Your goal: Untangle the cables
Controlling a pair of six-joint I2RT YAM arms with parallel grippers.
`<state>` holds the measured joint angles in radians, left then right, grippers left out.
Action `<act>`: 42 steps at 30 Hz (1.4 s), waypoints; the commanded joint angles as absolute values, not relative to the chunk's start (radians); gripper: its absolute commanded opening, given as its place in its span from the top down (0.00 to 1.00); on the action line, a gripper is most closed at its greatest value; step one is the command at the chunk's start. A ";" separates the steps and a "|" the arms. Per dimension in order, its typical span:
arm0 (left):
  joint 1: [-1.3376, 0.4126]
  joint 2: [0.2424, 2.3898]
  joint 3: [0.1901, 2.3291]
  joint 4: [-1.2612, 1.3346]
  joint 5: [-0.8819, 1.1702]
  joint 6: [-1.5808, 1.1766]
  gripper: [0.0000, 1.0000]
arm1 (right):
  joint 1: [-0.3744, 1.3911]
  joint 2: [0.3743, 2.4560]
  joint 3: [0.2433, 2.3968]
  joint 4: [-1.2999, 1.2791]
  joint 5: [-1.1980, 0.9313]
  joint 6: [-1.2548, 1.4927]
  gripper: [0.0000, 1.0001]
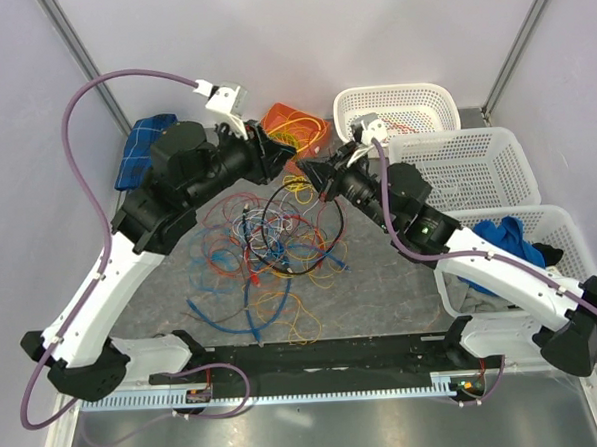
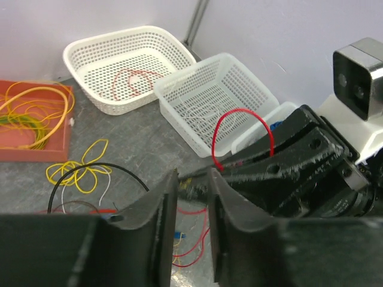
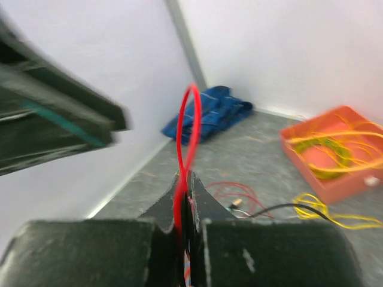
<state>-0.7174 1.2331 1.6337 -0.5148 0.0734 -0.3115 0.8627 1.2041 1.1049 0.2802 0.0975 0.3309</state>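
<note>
Right gripper (image 3: 187, 179) is pinching a red cable (image 3: 190, 119), its jaws pressed together on it, and the cable is standing up out of the grip in a narrow loop. The left gripper (image 2: 191, 179) is hovering just beside it with jaws spread, and I am seeing nothing caught between them. I am reading this as pulling one red strand free of the tangle (image 1: 279, 239), which is lying on the table (image 1: 382, 289) between the two arms, just in front of both grippers. To do it well I am planning a slow lift while watching where the red strand is running back into the heap. If neighbouring strands start rising with it, I am stopping and bringing the left gripper down to pin them or to take the loop's other side. Dragging the whole heap is the risk. Counting from big to small, I am working with two arms and three white baskets (image 1: 397, 91) in a row on the right. The far basket is holding a reddish cable, the middle one seems to hold a pale one, and the near one a cloth. I am counting two blue cloths, one at the back left (image 1: 140, 157) and one in that near basket (image 1: 505, 238). One orange tray (image 1: 276, 115) is holding yellow cables. The strands in the tangle are too many and too crossed for me to count: red, blue, yellow, orange, white and black.
</note>
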 commanded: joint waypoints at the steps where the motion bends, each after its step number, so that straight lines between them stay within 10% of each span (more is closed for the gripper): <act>1: -0.713 1.152 1.579 -0.439 -0.060 -0.319 0.58 | 0.850 1.196 1.216 0.100 0.270 0.308 1.00; 7: -0.713 1.091 1.504 -0.430 -0.158 -0.337 0.27 | 0.809 1.247 1.324 0.002 0.336 0.322 1.00; 25: -0.713 0.775 0.902 -0.328 -0.144 -0.624 0.25 | 0.330 1.699 1.810 0.087 0.290 0.656 1.00; 42: -0.713 0.744 0.709 -0.311 -0.210 -0.742 0.27 | 0.222 2.215 2.322 0.145 0.429 0.697 1.00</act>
<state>-0.7147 0.7723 0.7177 -0.3557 -0.1688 -0.6800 0.2325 2.1262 2.1521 0.2237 0.3477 0.7395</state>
